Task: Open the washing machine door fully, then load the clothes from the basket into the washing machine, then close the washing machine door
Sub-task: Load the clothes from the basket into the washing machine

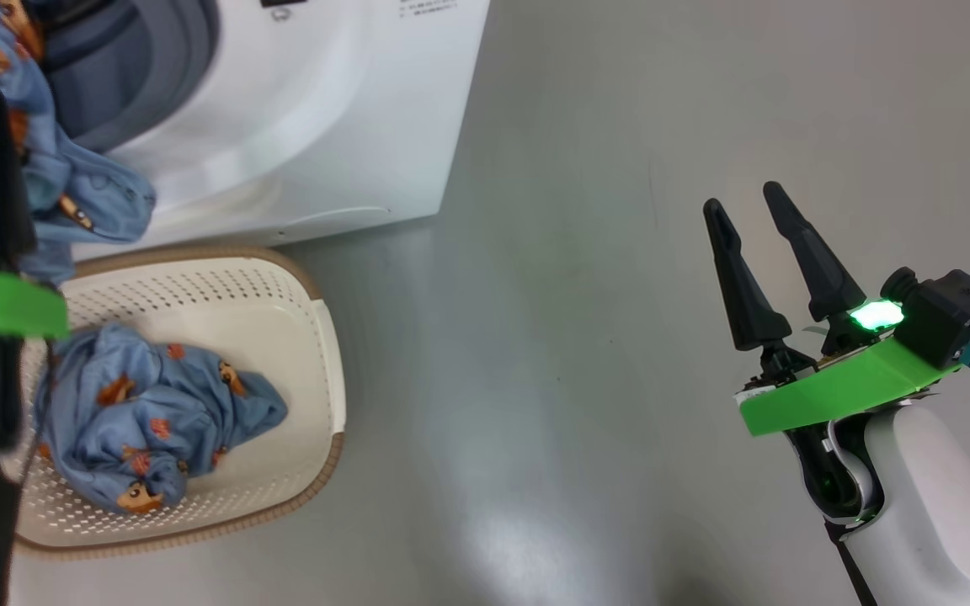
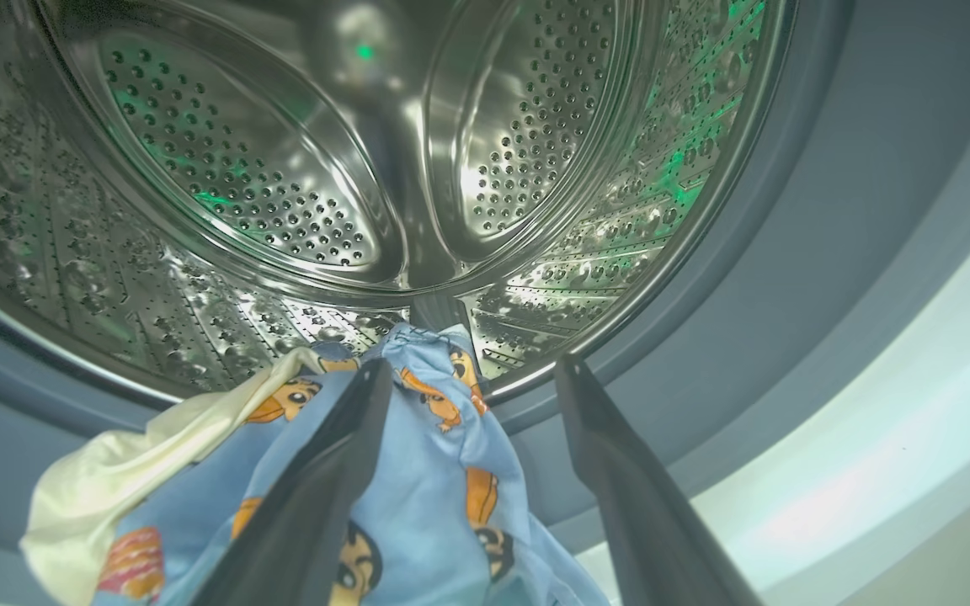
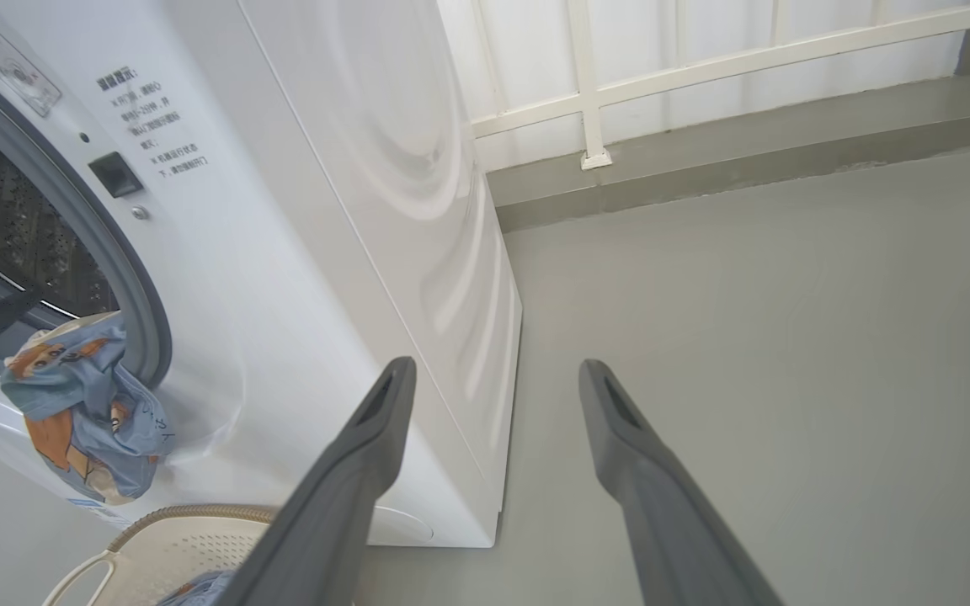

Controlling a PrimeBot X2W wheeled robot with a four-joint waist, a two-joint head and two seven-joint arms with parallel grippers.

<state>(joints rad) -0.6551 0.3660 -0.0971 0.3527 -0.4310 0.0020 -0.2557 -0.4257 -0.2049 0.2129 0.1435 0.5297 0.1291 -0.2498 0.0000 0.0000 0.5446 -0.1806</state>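
Observation:
The white washing machine (image 1: 325, 126) stands with its mouth uncovered; the door is out of view. My left gripper (image 2: 474, 370) is at the grey-blue ring (image 2: 830, 210), facing the steel drum (image 2: 283, 168), its fingers spread open. A light-blue printed garment (image 2: 443, 471) with a cream-white piece (image 2: 114, 480) lies behind the fingers and hangs down the machine's lip (image 1: 72, 185) (image 3: 85, 404). Below it, the cream basket (image 1: 317, 337) holds another blue garment (image 1: 157, 421). My right gripper (image 1: 743, 198) is open and empty, far right over the floor.
The grey floor (image 1: 578, 337) stretches right of the machine and the basket. A white wall with a railing (image 3: 586, 84) rises behind the machine. The basket's handle (image 3: 81, 581) sits close under the machine's front.

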